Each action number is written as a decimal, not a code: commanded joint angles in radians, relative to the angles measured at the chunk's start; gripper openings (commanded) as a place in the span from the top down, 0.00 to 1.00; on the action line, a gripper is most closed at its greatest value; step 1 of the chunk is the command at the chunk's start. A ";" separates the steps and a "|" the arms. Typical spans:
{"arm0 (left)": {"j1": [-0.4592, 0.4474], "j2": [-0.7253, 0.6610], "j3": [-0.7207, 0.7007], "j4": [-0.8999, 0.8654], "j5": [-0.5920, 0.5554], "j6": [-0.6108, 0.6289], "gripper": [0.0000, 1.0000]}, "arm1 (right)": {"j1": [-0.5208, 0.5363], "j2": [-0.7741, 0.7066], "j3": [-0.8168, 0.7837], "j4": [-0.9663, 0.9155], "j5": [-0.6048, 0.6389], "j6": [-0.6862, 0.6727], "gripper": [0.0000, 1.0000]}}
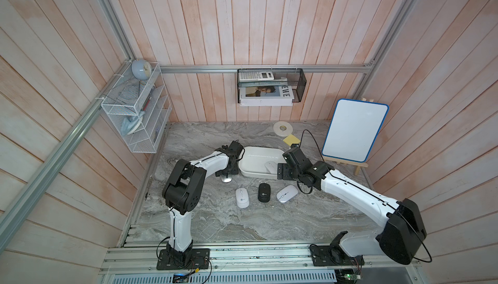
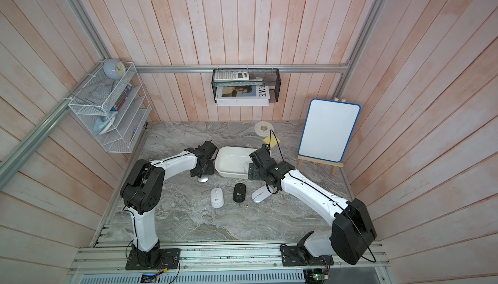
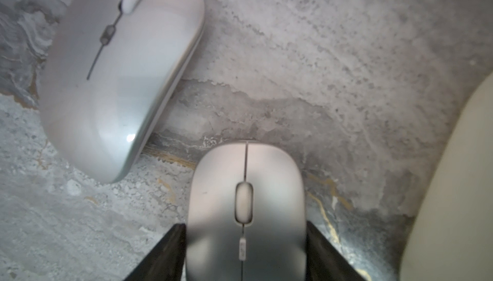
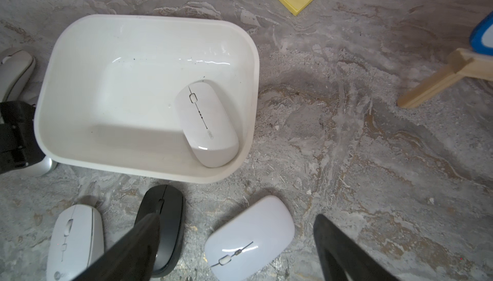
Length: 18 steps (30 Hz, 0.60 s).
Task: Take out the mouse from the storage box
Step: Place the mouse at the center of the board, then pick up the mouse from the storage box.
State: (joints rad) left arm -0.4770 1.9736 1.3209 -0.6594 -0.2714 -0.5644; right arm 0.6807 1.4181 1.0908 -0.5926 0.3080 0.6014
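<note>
The white storage box [image 1: 258, 151] [image 4: 149, 18] stands mid-table with one white mouse [image 4: 206, 125] [image 1: 270, 166] lying in its front right corner. My right gripper [image 4: 234, 221] [image 1: 281, 172] hangs open over the box's front right edge, nothing between its fingers; a white mouse [image 4: 250, 239] lies on the table below it. Left of the box, my left gripper [image 3: 245, 226] [image 1: 229, 172] straddles a silver mouse [image 3: 245, 207] [image 1: 226, 179] resting on the table. Its fingers stand a hair off the mouse's sides.
A grey-white mouse [image 3: 120, 66] lies by the silver one. In front of the box sit a white mouse [image 1: 242, 197] and a black mouse [image 1: 264, 192]. Tape roll [image 1: 283, 129], yellow notes [image 1: 291, 140] and an easel whiteboard [image 1: 353, 131] stand at the back right.
</note>
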 commanded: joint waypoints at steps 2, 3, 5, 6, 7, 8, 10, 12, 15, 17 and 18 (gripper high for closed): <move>0.007 -0.079 -0.054 0.023 -0.033 -0.009 0.22 | -0.013 0.106 0.110 -0.068 -0.026 0.010 0.07; 0.006 -0.096 -0.063 0.024 -0.038 -0.012 0.22 | -0.013 0.128 0.129 -0.071 -0.032 0.013 0.07; 0.006 -0.134 -0.082 0.032 -0.052 -0.013 0.20 | -0.013 0.179 0.176 -0.078 -0.046 0.019 0.07; 0.006 -0.151 -0.093 0.038 -0.061 -0.015 0.20 | -0.013 0.202 0.196 -0.080 -0.049 0.021 0.07; 0.006 -0.171 -0.107 0.047 -0.071 -0.019 0.19 | -0.012 0.230 0.222 -0.085 -0.050 0.024 0.07; 0.006 -0.191 -0.121 0.058 -0.080 -0.021 0.19 | -0.013 0.257 0.246 -0.089 -0.053 0.027 0.07; 0.006 -0.227 -0.154 0.087 -0.090 -0.027 0.18 | -0.015 0.305 0.289 -0.096 -0.058 0.034 0.07; 0.006 -0.258 -0.191 0.119 -0.098 -0.032 0.17 | -0.015 0.350 0.333 -0.109 -0.070 0.047 0.07; 0.006 -0.299 -0.233 0.152 -0.106 -0.033 0.15 | -0.019 0.422 0.395 -0.134 -0.097 0.057 0.07; 0.006 -0.325 -0.256 0.178 -0.104 -0.029 0.14 | -0.025 0.475 0.441 -0.167 -0.133 0.058 0.07; 0.006 -0.335 -0.265 0.187 -0.104 -0.028 0.14 | -0.030 0.498 0.464 -0.183 -0.156 0.051 0.07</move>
State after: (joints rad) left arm -0.4759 1.6676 1.0832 -0.5308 -0.3504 -0.5873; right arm 0.6643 1.8668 1.5032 -0.6952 0.2092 0.6388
